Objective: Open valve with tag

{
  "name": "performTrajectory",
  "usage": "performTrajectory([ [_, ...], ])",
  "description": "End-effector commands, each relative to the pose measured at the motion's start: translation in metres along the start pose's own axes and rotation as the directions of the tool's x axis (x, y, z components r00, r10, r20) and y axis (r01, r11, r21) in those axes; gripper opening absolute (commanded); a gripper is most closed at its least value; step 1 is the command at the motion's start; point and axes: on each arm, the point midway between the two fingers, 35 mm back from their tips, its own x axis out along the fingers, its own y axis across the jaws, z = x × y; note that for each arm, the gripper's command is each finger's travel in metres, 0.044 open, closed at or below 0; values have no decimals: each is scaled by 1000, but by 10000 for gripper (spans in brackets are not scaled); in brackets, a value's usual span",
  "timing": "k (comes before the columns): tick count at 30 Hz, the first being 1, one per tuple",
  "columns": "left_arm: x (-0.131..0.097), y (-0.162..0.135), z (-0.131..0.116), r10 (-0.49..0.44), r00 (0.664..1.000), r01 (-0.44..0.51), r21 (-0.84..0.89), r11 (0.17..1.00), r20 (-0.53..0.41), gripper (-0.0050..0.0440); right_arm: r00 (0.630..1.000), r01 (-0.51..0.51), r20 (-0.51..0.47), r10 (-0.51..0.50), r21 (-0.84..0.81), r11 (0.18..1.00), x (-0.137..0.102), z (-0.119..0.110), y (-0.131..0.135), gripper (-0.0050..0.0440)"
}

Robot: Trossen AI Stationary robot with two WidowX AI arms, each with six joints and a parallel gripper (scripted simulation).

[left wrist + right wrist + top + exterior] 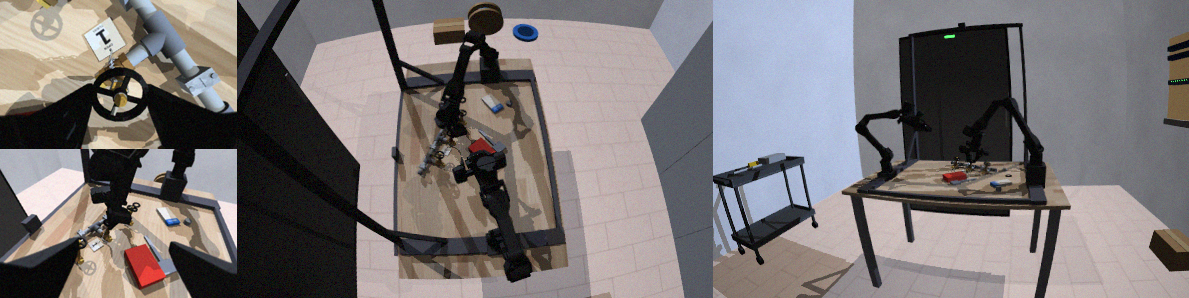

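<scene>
The tagged valve's handwheel (140,77), at the near side of the grey pipe (166,34) (90,230), is held by its rim in the left gripper (119,88) (108,225); probably it is stiff and slippery, while the right gripper (124,244) stands wide.

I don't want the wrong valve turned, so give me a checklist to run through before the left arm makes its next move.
1. Gripped valve is the tagged one: ok, the tag is chained at the valve under this handwheel.
2. Turn count readable: ok, the tag says open 1 turn.
3. Left gripper shut on the handwheel: ok, one finger at each side of the rim.
4. Right gripper open and off the valves: ok, nothing between its fingers.
5. Red box away from the gripped handwheel: ok, it lies to one side.
6. Full turn completed: cannot tell from these views.
</scene>
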Motion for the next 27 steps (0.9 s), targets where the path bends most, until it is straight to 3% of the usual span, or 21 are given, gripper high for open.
performTrajectory([
  [1, -14, 9, 3, 28, 999, -24, -147, 989, 22, 176, 1000, 0, 25, 0, 0, 1000, -4, 8, 0, 400],
  [10, -14, 8, 3, 28, 999, -19, -337, 941, 21, 176, 1000, 0, 25, 0, 0, 1000, -4, 8, 0, 400],
  [18, -14, 8, 3, 28, 999, -12, -540, 842, 21, 176, 1000, 0, 25, 0, 0, 1000, -4, 8, 0, 400],
  [27, -14, 8, 2, 28, 999, -10, -605, 796, 21, 176, 1000, 0, 25, 0, 0, 1000, -4, 8, 0, 400],
])
